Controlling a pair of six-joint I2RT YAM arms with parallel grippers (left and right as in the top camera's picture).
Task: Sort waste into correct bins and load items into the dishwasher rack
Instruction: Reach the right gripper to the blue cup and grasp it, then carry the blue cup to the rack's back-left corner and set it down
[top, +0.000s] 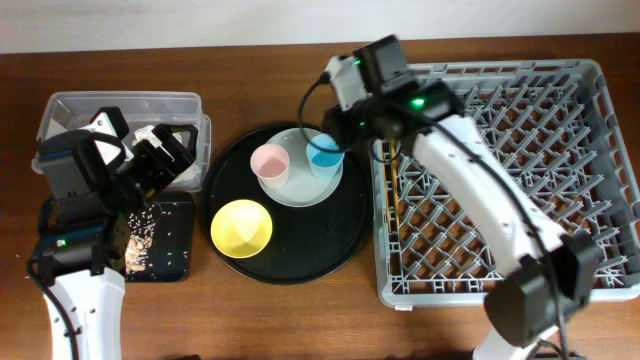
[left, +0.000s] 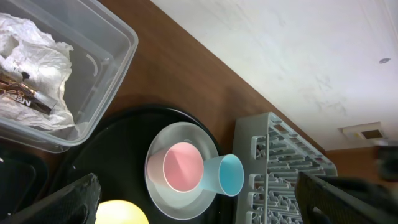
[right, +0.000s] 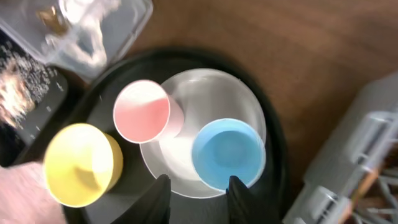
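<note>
The dishwasher rack (top: 520, 150) fills the right of the surface, with what we take for the chopsticks (top: 396, 195) lying inside it. The round black tray (top: 330, 250) beside it carries the yellow bowl (top: 241, 227) and the plate (top: 300, 192), where the pink cup (top: 270, 163) and blue cup (top: 325, 152) sit, not yet loaded. The napkin (left: 34, 56) lies in the clear box (top: 120, 103).

Our right tool (right: 199, 182) hovers at the blue cup, fingers parted and gripping nothing, likely lining up to take it. Our left tool (top: 168, 152) hangs released and empty over the clear box.
</note>
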